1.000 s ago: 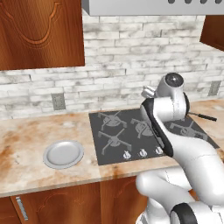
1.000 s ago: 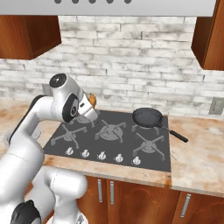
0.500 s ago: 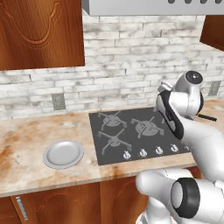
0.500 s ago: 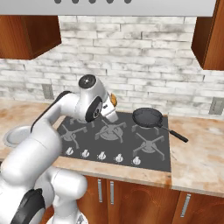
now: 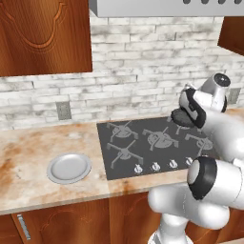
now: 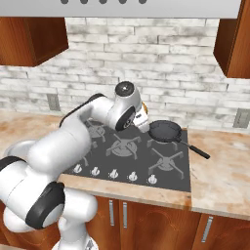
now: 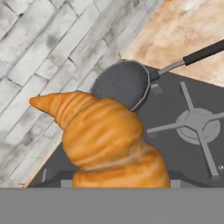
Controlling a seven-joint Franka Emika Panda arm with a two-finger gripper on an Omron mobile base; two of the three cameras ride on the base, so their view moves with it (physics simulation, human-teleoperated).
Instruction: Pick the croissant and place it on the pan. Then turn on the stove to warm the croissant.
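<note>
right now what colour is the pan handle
Black, on the pan; clearest in the right base view.

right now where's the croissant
The croissant is held in the gripper, up in the air over the stove, just left of the pan in the right base view; the hand view shows the pan just beyond it.

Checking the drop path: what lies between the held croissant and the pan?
Nothing: in the hand view, the croissant overlaps the pan's near edge.
</note>
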